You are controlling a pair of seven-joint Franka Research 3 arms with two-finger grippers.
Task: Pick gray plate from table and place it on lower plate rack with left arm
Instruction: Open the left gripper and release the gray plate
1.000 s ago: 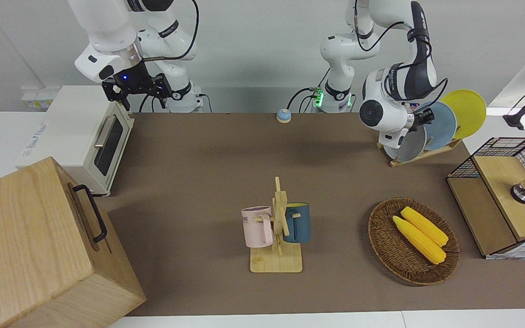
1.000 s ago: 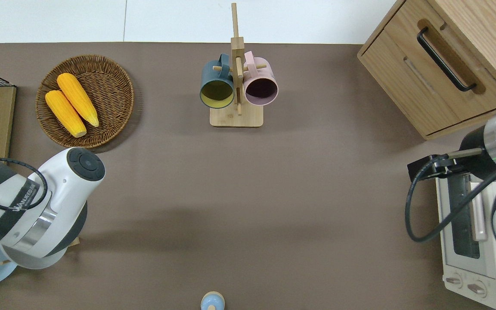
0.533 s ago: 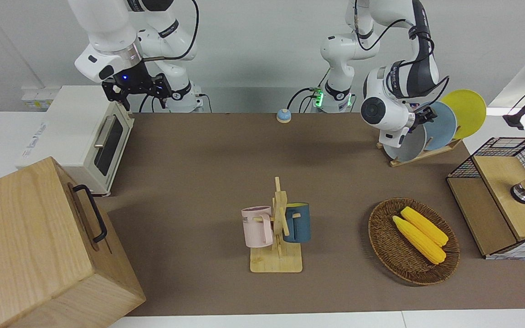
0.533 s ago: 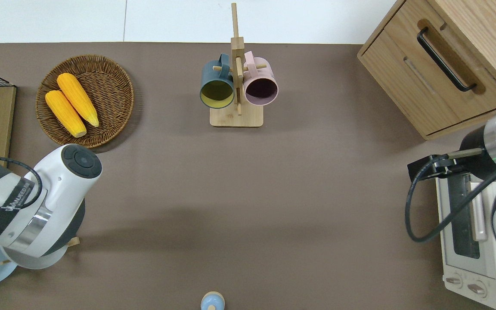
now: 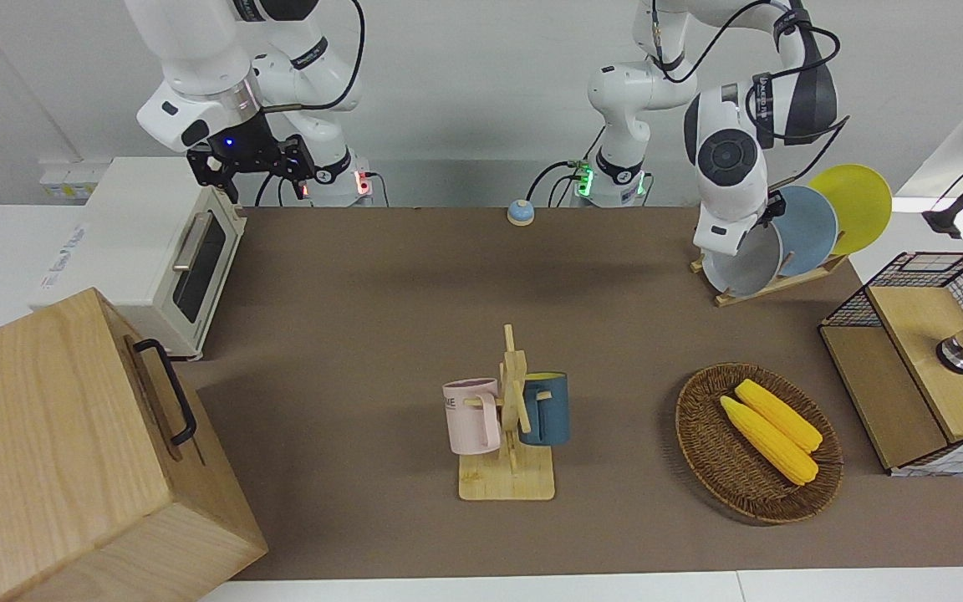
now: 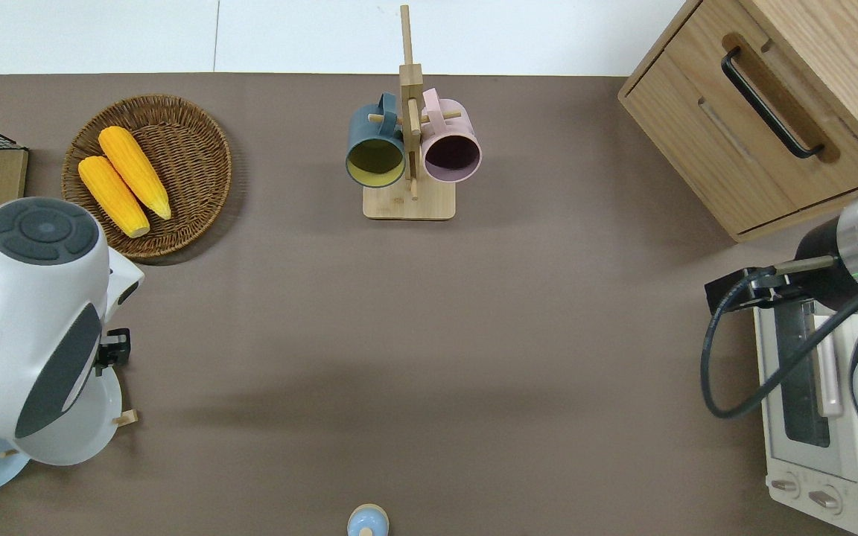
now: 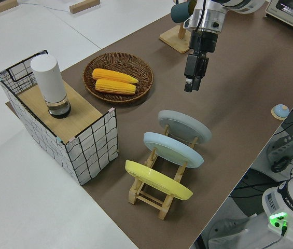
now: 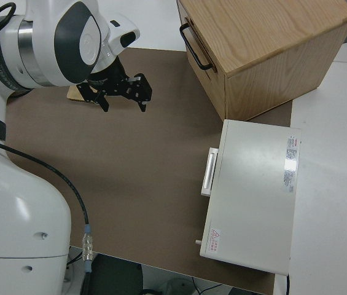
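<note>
Three plates lean in the lower plate rack (image 7: 159, 194) at the left arm's end of the table (image 5: 364, 334). The gray plate (image 7: 184, 127) sits in the slot nearest the table's middle, with the sky-blue plate (image 7: 173, 149) next to it and the yellow plate (image 7: 157, 179) nearest the table's end. The left gripper (image 7: 190, 85) hangs in the air clear of the gray plate — nothing is between its fingers (image 7: 187, 85), which stand close together, pointing down. In the overhead view the gripper (image 6: 115, 350) is over the gray plate's farther rim.

Just farther from the robots than the rack, a round wicker basket (image 5: 699, 435) holds two ears of corn (image 5: 770, 428) lying side by side. A wire-mesh box with a wooden top (image 7: 42, 106) carries a white cylinder (image 7: 50, 83) — it stands at the table's end beside the basket. Near the middle, a wooden mug tree (image 5: 508, 435) bears a pink mug (image 5: 471, 415) and a dark blue mug (image 5: 545, 408).

The right arm is parked, its gripper (image 8: 124, 92) spread open.
</note>
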